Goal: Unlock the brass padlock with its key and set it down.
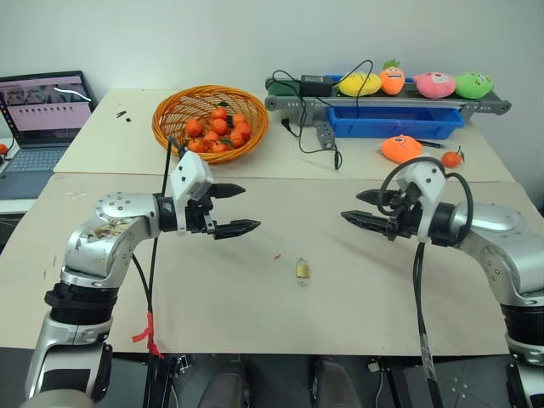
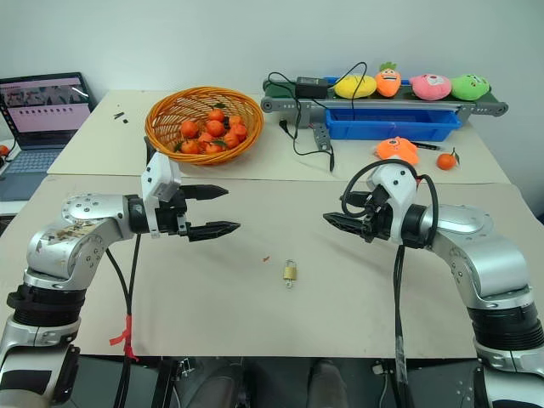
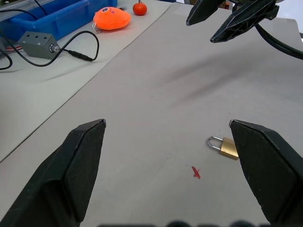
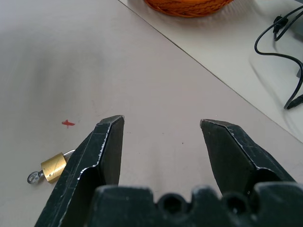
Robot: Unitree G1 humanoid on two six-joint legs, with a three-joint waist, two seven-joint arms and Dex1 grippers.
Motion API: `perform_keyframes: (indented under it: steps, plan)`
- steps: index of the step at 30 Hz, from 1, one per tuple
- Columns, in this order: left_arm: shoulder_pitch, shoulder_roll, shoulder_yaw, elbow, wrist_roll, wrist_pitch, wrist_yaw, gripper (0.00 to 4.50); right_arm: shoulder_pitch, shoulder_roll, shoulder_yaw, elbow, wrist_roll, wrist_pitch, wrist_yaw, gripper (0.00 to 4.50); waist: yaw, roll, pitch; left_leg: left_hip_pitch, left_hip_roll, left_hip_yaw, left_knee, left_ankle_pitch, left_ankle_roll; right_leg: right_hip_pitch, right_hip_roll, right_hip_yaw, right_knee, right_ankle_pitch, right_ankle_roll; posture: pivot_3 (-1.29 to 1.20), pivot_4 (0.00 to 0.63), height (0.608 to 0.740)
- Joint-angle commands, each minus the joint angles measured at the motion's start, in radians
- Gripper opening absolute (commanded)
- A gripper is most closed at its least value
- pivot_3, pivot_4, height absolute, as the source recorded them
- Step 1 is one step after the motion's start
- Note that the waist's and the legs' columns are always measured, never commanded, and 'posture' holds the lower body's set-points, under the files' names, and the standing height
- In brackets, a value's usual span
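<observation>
Above the table (image 1: 127,314), both fingers' jaws apart, seemingly empty, brass padlock (image 1: 302,269) between.

Orange wicker basket (image 1: 174,127) of small oranges (image 1: 218,129) at the back of the table (image 1: 255,314). Open laptop (image 1: 41,119) at the far left edge. Grey conveyor (image 1: 382,100) carrying four plush toys (image 1: 415,83), over a blue tray (image 1: 395,124). Black cable (image 1: 319,140) trailing beside it. Orange plush (image 1: 400,148) and small tomato-like toy (image 1: 451,158) near the tray. Tiny red mark (image 1: 277,256) mid-table.
</observation>
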Motion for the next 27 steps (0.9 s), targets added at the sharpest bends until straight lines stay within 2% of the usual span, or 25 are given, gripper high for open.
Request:
perform_keyframes:
  steps: [1, 5, 10, 18, 27]
  plan:
    - [-0.02, 0.019, -0.025, 0.005, 0.041, -0.071, -0.016, 4.46, -0.023, -0.009, -0.002, -0.022, 0.007, 0.004, 0.022, 3.1, 0.0, 0.0, 0.0, 0.0, 0.0, 0.0, 0.0, 0.0, 0.0, 0.0, 0.0, 0.0, 0.0, 0.0, 0.0, 0.0, 0.15, 0.74]
    - [-0.09, -0.004, -0.126, 0.143, 0.12, -0.222, -0.112, 4.46, 0.018, -0.047, -0.051, -0.103, 0.113, 0.136, 0.059, 3.1, 0.008, 0.0, 0.0, 0.0, 0.0, 0.001, 0.0, 0.0, 0.0, 0.0, 0.0, -0.001, 0.0, 0.0, 0.0, 0.0, 0.15, 0.74]
    - [-0.187, -0.06, -0.154, 0.289, 0.139, -0.337, -0.183, 4.46, 0.08, -0.1, -0.119, -0.205, 0.215, 0.232, 0.077, 3.1, 0.02, 0.0, 0.0, -0.001, 0.0, 0.001, 0.0, 0.0, 0.001, 0.0, 0.0, -0.001, -0.001, 0.0, 0.0, 0.0, 0.15, 0.74]
    - [-0.242, -0.119, -0.174, 0.386, 0.161, -0.43, -0.245, 4.46, 0.079, -0.123, -0.061, -0.274, 0.163, 0.251, -0.012, 3.1, 0.016, 0.0, 0.0, 0.0, 0.0, 0.0, 0.001, -0.002, 0.003, 0.0, 0.0, -0.001, 0.0, 0.0, 0.0, 0.0, 0.15, 0.74]
    - [-0.26, -0.153, -0.255, 0.44, 0.203, -0.549, -0.391, 4.46, 0.098, -0.121, -0.089, -0.277, 0.146, 0.246, -0.058, 3.1, 0.023, 0.0, 0.0, -0.001, 0.0, 0.0, 0.001, -0.002, 0.003, 0.0, 0.0, -0.001, 0.0, 0.0, 0.0, 0.0, 0.15, 0.74]
